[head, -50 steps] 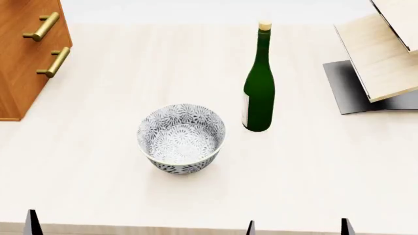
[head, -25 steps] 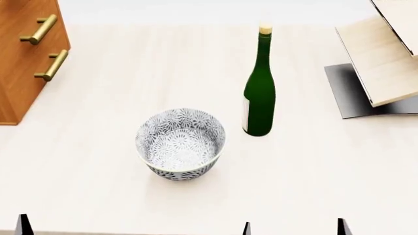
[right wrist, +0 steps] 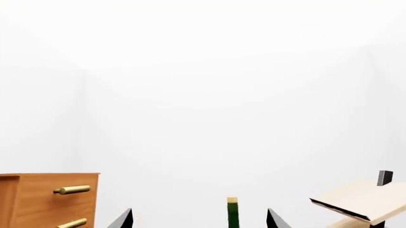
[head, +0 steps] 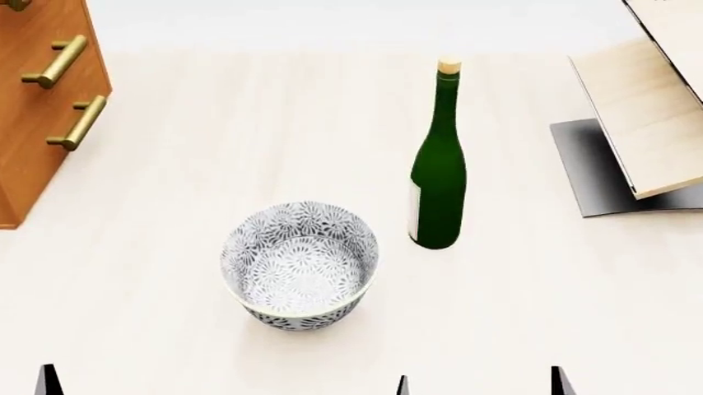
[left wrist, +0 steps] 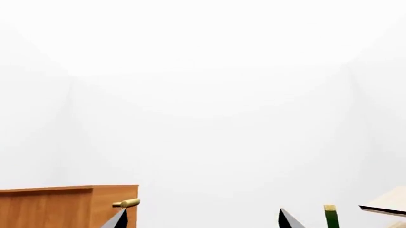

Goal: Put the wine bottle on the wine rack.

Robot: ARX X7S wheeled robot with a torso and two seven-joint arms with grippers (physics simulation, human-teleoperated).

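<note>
Your wine bottle [head: 437,177] stands upright on the table [head: 528,296], right of the bowl [head: 299,263], apart from the wine rack [head: 648,115]. Both grippers look spread, holding nothing, though only their tips show.

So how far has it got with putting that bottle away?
Nothing is done yet. The wine bottle stands upright on the table beside the patterned bowl, apart from the wine rack. Neither gripper holds anything; only their fingertips show, spread apart, at the head view's bottom edge. Reaching, grasping and racking all remain.
</note>
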